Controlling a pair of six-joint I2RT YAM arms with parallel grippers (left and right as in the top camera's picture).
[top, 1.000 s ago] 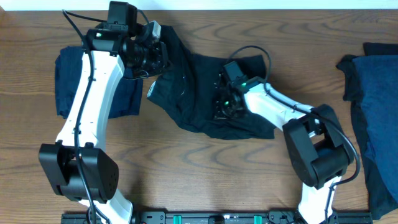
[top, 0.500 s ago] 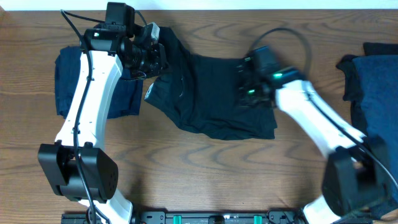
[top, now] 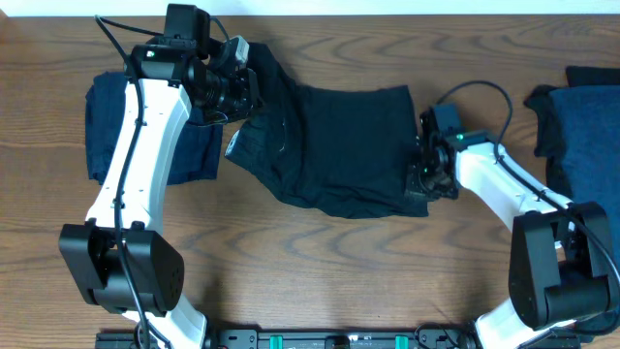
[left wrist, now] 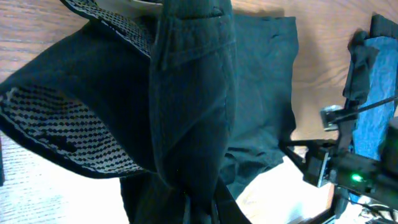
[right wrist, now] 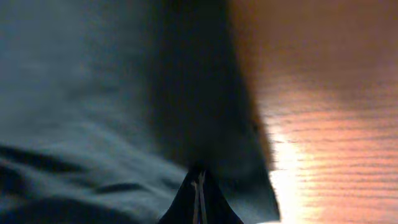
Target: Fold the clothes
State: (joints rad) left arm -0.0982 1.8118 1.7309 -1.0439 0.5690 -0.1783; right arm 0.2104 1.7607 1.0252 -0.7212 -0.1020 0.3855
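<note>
The clothes here are a black garment (top: 339,145) spread across the middle of the table and two navy ones. My left gripper (top: 244,95) is shut on its upper left part and lifts a fold off the wood. In the left wrist view that fold (left wrist: 193,93) hangs from the shut left gripper (left wrist: 200,208) and shows a checkered inner lining (left wrist: 56,130). My right gripper (top: 423,179) is at the garment's right edge, low down. In the right wrist view the right gripper (right wrist: 198,186) is pinched shut on the dark cloth (right wrist: 93,93) next to bare wood.
A folded navy garment (top: 107,126) lies at the left, partly under my left arm. A crumpled navy pile (top: 586,136) sits at the right edge. Bare wooden table (top: 320,271) runs along the front. The right arm (left wrist: 348,171) shows in the left wrist view.
My right gripper has swept from the middle of the black garment out to its right edge, smoothing the cloth, its outline hardly changed. The left gripper has stayed put.
</note>
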